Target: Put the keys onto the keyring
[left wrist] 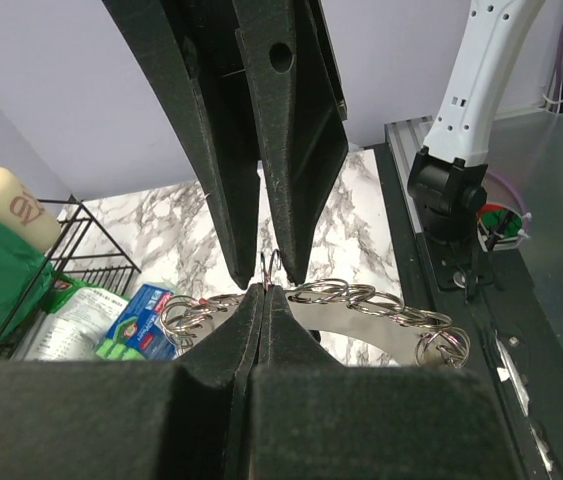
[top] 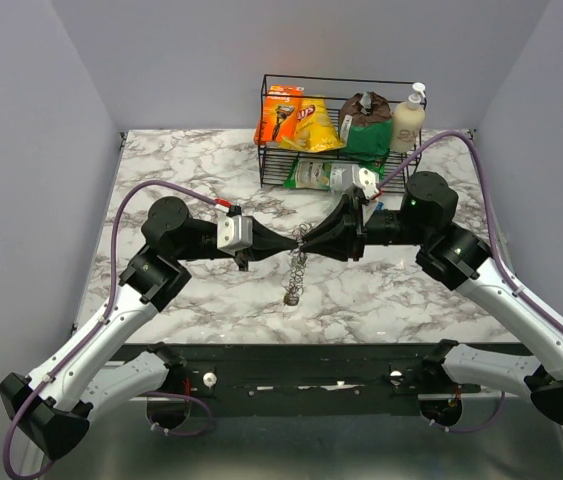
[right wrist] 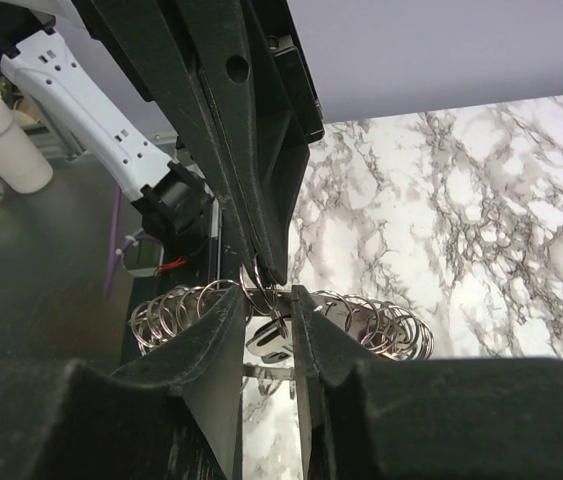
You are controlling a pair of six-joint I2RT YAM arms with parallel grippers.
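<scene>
Both grippers meet above the middle of the marble table (top: 201,300). My left gripper (top: 284,247) (left wrist: 266,290) is shut, its tips pinching the thin silver keyring (left wrist: 272,266) (top: 301,240). The ring's chain of links (top: 296,272) hangs in the air above the table and shows as a row of silver loops (left wrist: 361,296) (right wrist: 176,310). My right gripper (top: 313,240) (right wrist: 269,300) faces it tip to tip, its fingers a little apart on either side of the ring. A small silver key (right wrist: 275,338) hangs from the ring in that gap. No other keys are in view.
A black wire basket (top: 341,130) stands at the back right with snack bags, a dark pouch and a cream pump bottle (top: 407,118). A green-and-white packet lies on its lower shelf (top: 316,175). The arm bases sit along the table's near edge.
</scene>
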